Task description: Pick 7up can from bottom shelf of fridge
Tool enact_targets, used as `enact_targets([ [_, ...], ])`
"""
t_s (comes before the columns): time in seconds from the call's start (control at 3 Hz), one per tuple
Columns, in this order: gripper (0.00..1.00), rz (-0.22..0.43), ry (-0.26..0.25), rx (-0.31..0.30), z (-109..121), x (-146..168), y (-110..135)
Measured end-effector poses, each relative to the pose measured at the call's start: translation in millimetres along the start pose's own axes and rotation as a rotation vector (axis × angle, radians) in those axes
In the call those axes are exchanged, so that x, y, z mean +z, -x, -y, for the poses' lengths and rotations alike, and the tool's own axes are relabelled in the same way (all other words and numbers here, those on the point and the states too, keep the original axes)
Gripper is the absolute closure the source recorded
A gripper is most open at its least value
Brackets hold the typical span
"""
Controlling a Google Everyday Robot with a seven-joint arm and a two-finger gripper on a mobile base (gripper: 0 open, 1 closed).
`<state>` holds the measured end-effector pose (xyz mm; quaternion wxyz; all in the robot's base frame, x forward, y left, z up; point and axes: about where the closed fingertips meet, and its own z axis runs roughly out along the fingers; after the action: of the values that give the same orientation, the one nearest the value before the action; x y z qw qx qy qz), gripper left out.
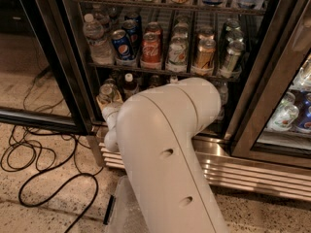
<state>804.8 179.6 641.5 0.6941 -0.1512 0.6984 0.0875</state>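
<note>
The fridge [73, 76] stands open in front of me. My white arm [165, 144] fills the middle of the camera view and hides most of the bottom shelf [217, 128]. My gripper [110, 111] reaches into the left end of that shelf, mostly hidden behind the arm. A small silvery-topped can [107, 94], possibly the 7up can, sits right above the gripper; its label is not readable, and I cannot tell if it is held. Dark bottles [129, 84] stand beside it.
The rack above holds a water bottle [95, 39], blue Pepsi cans [121, 43], a red Coca-Cola can [150, 48], a silvery-green can [177, 52] and a gold can [204, 55]. Black cables [29, 154] lie on the floor at left. A steel grille [252, 171] runs below. A second cooler [291, 110] stands at right.
</note>
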Motion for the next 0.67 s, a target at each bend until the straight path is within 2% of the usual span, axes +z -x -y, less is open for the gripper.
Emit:
enact_targets([
  [0.67, 1.0, -0.109, -0.007, 0.075, 4, -39, 1],
])
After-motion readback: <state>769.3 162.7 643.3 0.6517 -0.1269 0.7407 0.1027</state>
